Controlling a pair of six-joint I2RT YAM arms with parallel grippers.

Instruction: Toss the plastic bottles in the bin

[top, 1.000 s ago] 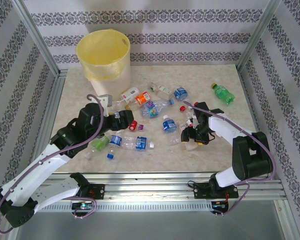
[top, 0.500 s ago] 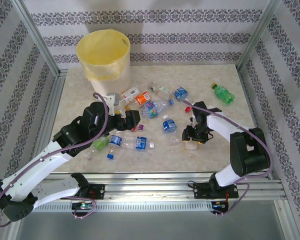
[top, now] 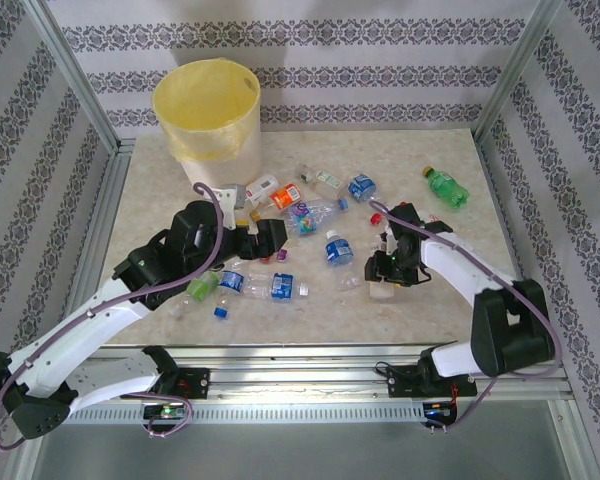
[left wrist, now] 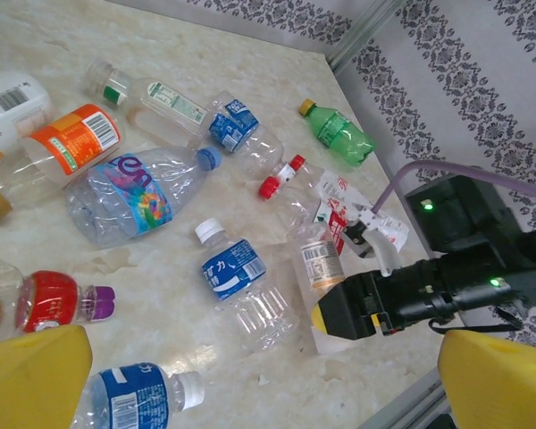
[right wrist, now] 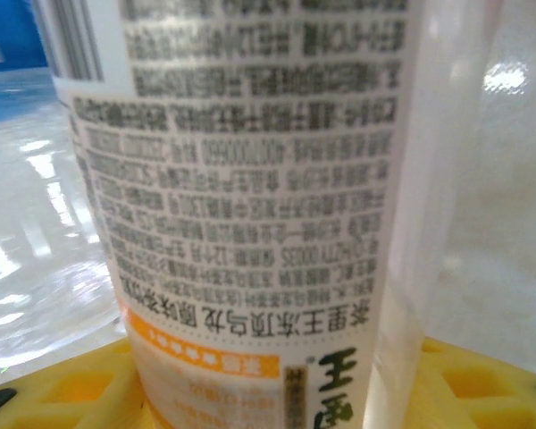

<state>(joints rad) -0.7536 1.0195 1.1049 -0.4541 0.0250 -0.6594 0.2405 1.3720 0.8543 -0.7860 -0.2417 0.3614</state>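
Note:
Several plastic bottles lie scattered on the marble table. My right gripper is shut on a clear bottle with a white and orange label, which lies between its yellow fingers. My left gripper hangs open above the pile. Under it lie a blue-labelled bottle and another blue one. A green bottle lies apart at the far right. The bin, lined with a yellow bag, stands at the back left.
A big crushed bottle, an orange-labelled one and a red-labelled one lie mid-table. Metal frame posts stand at the corners. An aluminium rail runs along the near edge.
My right gripper has narrowed onto the white-labelled bottle. The left arm has moved slightly right over the pile, still open.

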